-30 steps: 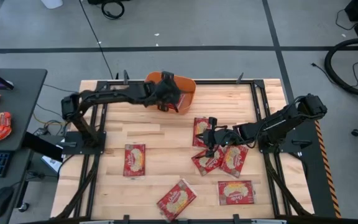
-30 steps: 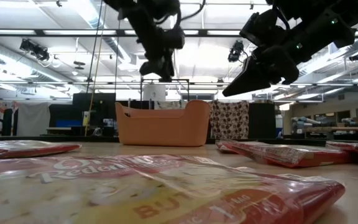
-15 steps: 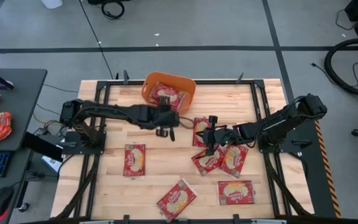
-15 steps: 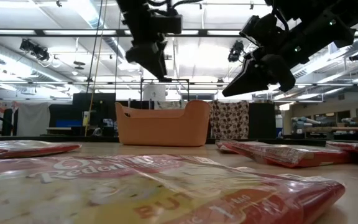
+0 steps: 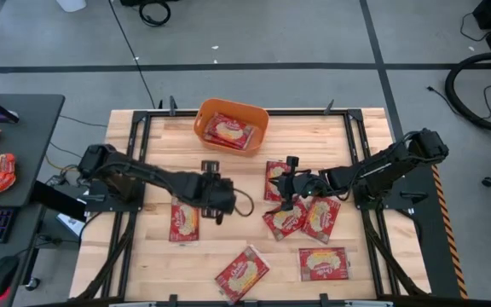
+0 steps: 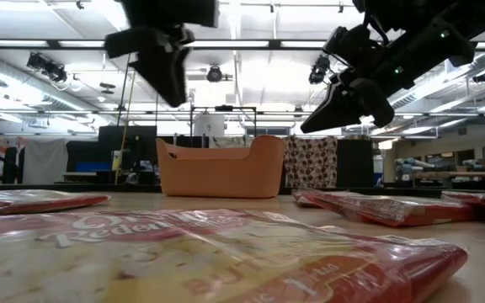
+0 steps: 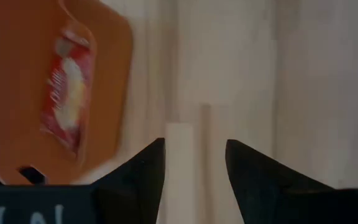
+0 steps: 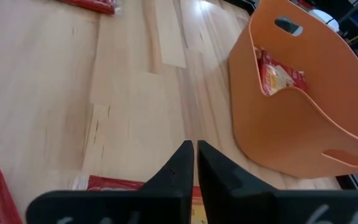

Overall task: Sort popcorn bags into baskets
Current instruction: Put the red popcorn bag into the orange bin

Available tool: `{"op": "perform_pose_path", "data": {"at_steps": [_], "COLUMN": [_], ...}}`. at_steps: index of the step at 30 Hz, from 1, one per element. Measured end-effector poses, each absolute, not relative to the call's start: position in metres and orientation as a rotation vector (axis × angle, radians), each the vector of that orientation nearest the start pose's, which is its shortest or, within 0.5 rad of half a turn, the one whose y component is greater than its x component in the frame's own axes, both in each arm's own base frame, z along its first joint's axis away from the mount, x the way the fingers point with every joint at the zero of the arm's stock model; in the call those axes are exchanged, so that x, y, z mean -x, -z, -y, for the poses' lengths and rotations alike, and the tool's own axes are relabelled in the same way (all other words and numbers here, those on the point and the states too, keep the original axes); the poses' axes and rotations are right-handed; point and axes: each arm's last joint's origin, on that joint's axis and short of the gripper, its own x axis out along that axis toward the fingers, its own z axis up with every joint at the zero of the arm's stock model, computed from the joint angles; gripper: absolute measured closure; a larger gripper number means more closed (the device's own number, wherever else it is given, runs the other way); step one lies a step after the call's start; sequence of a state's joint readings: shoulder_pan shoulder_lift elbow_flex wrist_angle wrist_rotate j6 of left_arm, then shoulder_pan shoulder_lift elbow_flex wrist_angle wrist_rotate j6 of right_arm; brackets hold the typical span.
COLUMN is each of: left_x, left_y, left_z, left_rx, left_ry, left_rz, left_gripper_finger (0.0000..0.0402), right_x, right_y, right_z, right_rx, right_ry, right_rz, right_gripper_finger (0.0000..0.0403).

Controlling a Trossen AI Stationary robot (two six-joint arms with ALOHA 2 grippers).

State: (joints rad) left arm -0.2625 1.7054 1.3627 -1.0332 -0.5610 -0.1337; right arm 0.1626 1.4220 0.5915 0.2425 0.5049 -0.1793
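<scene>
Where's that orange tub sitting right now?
In the high view the orange tub sits at the table's far edge, near the middle, with a popcorn bag lying inside it.

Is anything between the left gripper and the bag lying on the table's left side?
Nothing visible. The left gripper, open and empty, hangs over bare wood right beside that bag, with no other packet or the tub between them. The right gripper waits over the bags at centre.

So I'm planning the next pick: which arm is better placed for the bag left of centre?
Left. Its open, empty gripper hovers right beside that popcorn bag; the right gripper is shut over the cluster across the table.
</scene>
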Motion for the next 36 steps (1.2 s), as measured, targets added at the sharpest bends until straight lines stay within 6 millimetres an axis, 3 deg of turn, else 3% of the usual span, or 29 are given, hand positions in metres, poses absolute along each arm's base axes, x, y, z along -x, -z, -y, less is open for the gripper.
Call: {"op": "perform_pose_path", "data": {"at_steps": [6,13,19,28,36], "left_x": [-0.293,-0.277,-0.267,-0.268,-0.268], "left_y": [-0.220,-0.209,-0.205,-0.205,-0.203], "left_z": [0.098,0.116,0.125,0.125,0.125], "left_rx": [-0.422,-0.300,-0.187,-0.059,0.323], "left_ry": [-0.341,-0.383,-0.383,-0.476,-0.520], "left_rz": [-1.289,-1.311,-1.381,-1.342,-1.458], "left_gripper_finger": [0.0230,0.0230,0.0230,0.0230,0.0230], "right_x": [-0.266,-0.266,-0.266,-0.267,-0.257], "right_y": [-0.172,-0.172,-0.171,-0.169,-0.158], "right_z": [-0.030,-0.031,-0.029,-0.017,-0.025], "right_rx": [0.367,0.322,0.317,0.241,0.134], "right_ry": [0.276,0.255,0.261,0.276,0.291], "right_rz": [-0.598,-0.591,-0.599,-0.615,-0.733], "right_gripper_finger": [0.0339,0.0303,0.0291,0.0290,0.0290]}}
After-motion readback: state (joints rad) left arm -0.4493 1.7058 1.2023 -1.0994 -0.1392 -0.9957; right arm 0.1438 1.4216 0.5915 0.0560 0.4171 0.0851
